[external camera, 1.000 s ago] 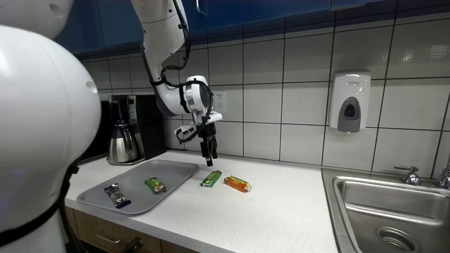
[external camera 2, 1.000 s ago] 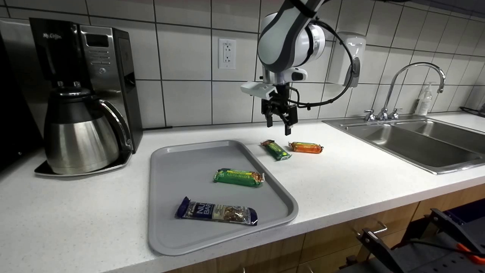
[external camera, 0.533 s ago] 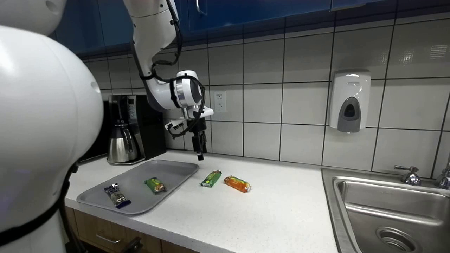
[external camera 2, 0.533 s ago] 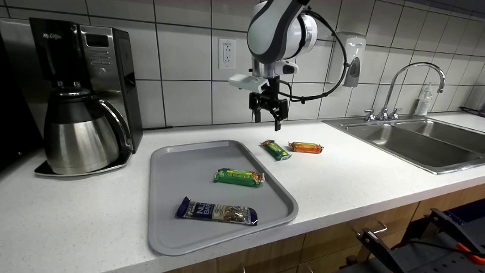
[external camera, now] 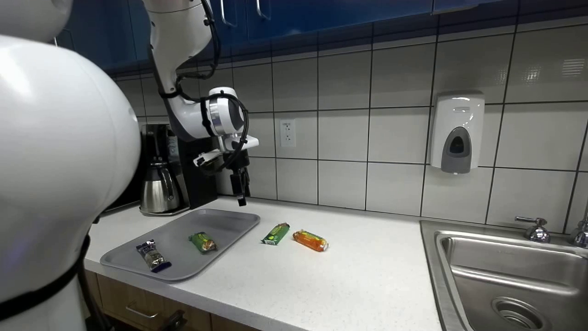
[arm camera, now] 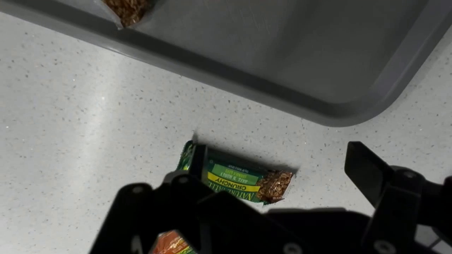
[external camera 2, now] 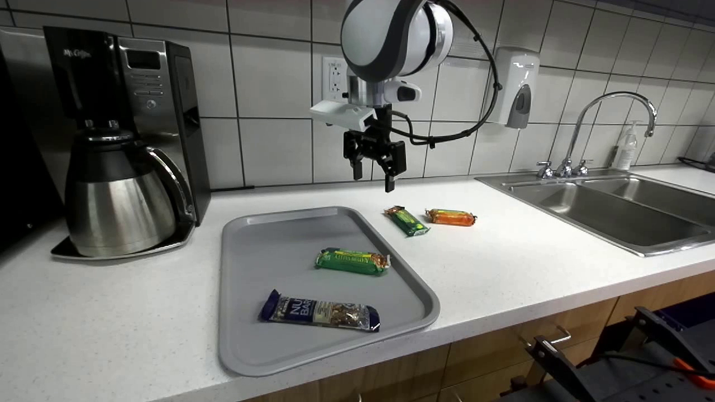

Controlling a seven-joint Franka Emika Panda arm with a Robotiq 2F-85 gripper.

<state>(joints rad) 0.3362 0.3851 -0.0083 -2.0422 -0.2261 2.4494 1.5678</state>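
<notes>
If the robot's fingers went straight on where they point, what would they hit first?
Pointing down, the fingers would probably meet the gray tray's edge, or the counter beside it; depth is unclear.

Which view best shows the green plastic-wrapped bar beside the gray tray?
Wrist view: the green bar looks largest, lettering readable, though the black gripper partly covers it. Both exterior views show it whole but small.

Glossy film snack wrappers (arm camera: pixel 235 177), smooth matt plastic tray (external camera 2: pixel 268 245), satin metal sink (external camera: pixel 514 259), glossy wall tiles (external camera: pixel 399 133)
</notes>
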